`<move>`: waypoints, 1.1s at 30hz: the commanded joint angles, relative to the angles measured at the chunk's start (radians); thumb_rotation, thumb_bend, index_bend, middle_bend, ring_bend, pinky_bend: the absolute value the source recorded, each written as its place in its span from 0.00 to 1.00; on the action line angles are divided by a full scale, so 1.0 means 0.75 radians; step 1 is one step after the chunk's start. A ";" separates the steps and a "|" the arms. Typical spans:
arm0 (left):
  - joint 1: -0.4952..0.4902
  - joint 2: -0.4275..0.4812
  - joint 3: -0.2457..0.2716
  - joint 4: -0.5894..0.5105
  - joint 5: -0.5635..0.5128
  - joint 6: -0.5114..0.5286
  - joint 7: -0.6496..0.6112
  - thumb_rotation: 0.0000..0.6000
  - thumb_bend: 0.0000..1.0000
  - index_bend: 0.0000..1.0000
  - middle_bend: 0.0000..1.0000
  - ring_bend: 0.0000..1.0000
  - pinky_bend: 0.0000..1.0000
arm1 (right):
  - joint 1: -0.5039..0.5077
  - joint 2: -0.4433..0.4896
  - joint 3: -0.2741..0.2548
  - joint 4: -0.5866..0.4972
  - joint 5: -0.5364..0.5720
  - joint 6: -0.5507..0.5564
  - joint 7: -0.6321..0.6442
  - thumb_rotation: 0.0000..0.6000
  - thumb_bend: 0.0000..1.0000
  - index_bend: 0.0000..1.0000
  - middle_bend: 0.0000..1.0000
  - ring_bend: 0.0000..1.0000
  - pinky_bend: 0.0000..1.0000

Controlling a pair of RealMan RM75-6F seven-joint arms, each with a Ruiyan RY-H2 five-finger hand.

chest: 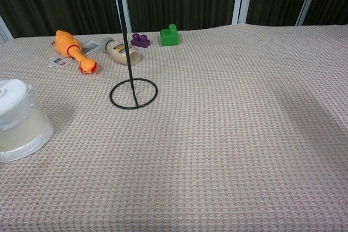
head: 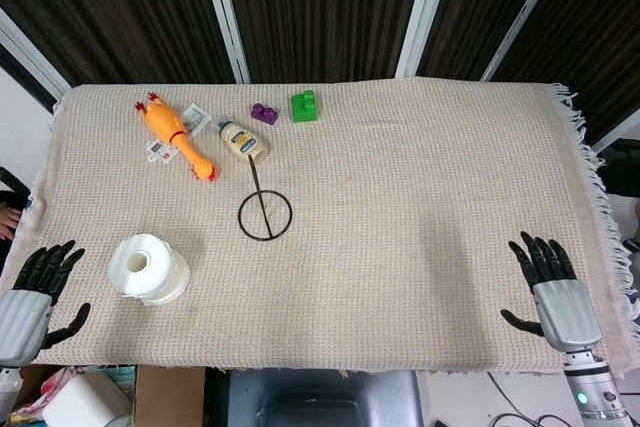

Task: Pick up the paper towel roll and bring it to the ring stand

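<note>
The white paper towel roll (head: 148,268) stands upright on the cloth near the front left; the chest view shows the roll (chest: 19,120) at its left edge. A black ring stand (head: 264,213) with a thin upright rod sits at centre left, its ring base (chest: 133,94) flat on the cloth. My left hand (head: 35,287) lies open at the table's front left corner, a short gap left of the roll. At the front right edge my right hand (head: 552,287) is open with fingers spread, holding nothing. Neither hand appears in the chest view.
An orange rubber chicken (head: 175,134), a small mayonnaise bottle (head: 243,140), a purple block (head: 264,113) and a green block (head: 304,106) lie along the back left. A woven beige cloth (head: 420,207) covers the table, fringed on its right edge.
</note>
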 commanded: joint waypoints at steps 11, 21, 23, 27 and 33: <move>-0.060 -0.236 0.026 0.330 0.047 0.052 -0.817 1.00 0.31 0.00 0.00 0.00 0.00 | -0.003 0.069 -0.033 -0.025 -0.031 -0.016 0.108 1.00 0.14 0.00 0.00 0.00 0.00; -0.091 -0.425 0.003 0.522 -0.029 -0.036 -0.736 1.00 0.31 0.00 0.00 0.00 0.00 | -0.005 0.095 -0.056 -0.041 -0.057 -0.026 0.133 1.00 0.14 0.00 0.00 0.00 0.00; -0.097 -0.441 0.012 0.532 -0.033 -0.061 -0.710 1.00 0.31 0.00 0.00 0.00 0.00 | -0.004 0.097 -0.052 -0.044 -0.050 -0.030 0.133 1.00 0.14 0.00 0.00 0.00 0.00; -0.106 -0.457 0.018 0.525 -0.040 -0.087 -0.697 1.00 0.31 0.00 0.00 0.00 0.00 | -0.004 0.100 -0.053 -0.046 -0.054 -0.027 0.136 1.00 0.14 0.00 0.00 0.00 0.00; -0.128 -0.491 0.002 0.531 -0.081 -0.141 -0.682 1.00 0.31 0.00 0.00 0.00 0.00 | -0.009 0.117 -0.057 -0.054 -0.067 -0.015 0.164 1.00 0.14 0.00 0.00 0.00 0.00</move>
